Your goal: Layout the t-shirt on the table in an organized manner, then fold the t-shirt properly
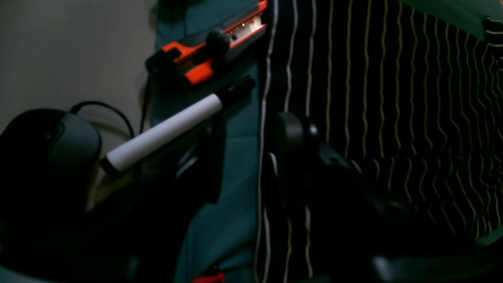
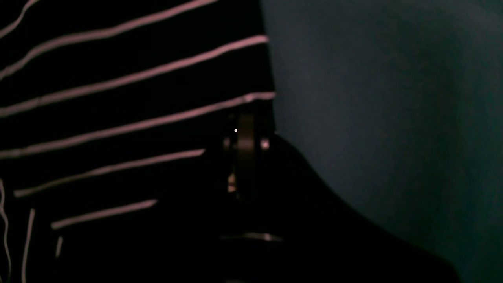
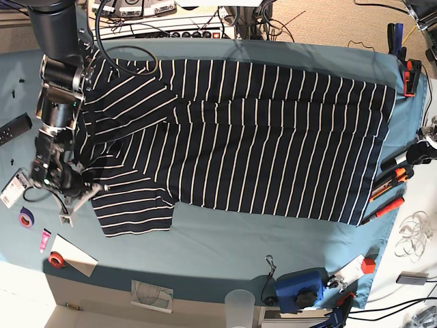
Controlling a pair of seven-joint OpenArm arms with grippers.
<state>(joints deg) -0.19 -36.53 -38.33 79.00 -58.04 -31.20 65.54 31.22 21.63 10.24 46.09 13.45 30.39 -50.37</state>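
A: Where is the t-shirt (image 3: 259, 137) now?

B: It lies spread across the table (image 3: 225, 239), with its neck end toward your right arm. One sleeve is folded in and bunched near that arm.

A: What is my right gripper (image 3: 76, 193) doing?

B: It sits at the edge of the lower sleeve. In its wrist view the jaws look nearly together right at the cloth edge, but it is too dark to tell if they really hold the cloth.

A: And my left gripper (image 1: 243, 157)?

B: It hangs over the bottom hem, by the table's far side. Its jaws stand apart, and nothing is between them.

A: What could go wrong?

B: If you lift your right arm and the pinch is only on the very edge, the sleeve may slip out and flop back. If you pull too hard, the whole shirt may slide and wrinkle. Also mind the white marker (image 1: 165, 131) and the orange knife (image 1: 208, 47) close by your left arm. You could bump them or drag them onto the shirt.
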